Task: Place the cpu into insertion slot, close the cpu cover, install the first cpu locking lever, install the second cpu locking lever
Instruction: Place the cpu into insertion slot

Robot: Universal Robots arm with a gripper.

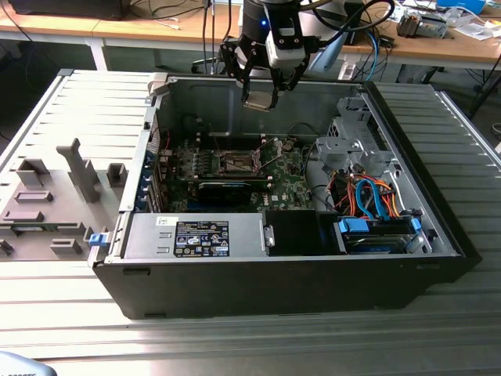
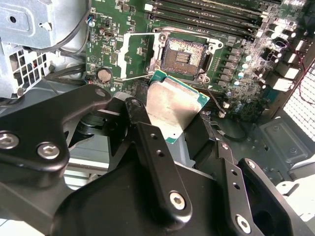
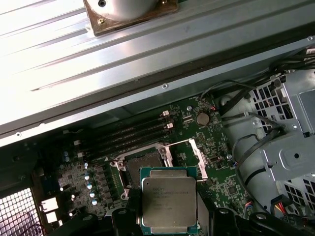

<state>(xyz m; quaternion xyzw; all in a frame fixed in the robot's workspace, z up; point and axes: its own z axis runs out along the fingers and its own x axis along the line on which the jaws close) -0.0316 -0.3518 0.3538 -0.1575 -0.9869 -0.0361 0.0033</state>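
CPU (image 3: 169, 204), a small square chip with a silver-grey metal face, is being held in the air by the gripper (image 3: 170, 217), well above the open computer case (image 1: 274, 290). The 2 black fingers (image 2: 147, 142) are closing on opposite edges of the chip, parted just enough to pinch it, with its metal face showing toward both wrist cameras.

The insertion slot (image 3: 145, 164) is lying below the chip on the green motherboard (image 1: 290, 184), apart from it and empty, its dark centre exposed. The CPU cover (image 2: 124, 56), a thin silver frame, is standing swung open at 1 side of the slot, so nothing is lying across the opening.

In the exterior view, the arm is reaching down from above, its gripper (image 1: 261, 94) pointing downward over the far wall of the case, almost directly above the slot (image 1: 237, 163).
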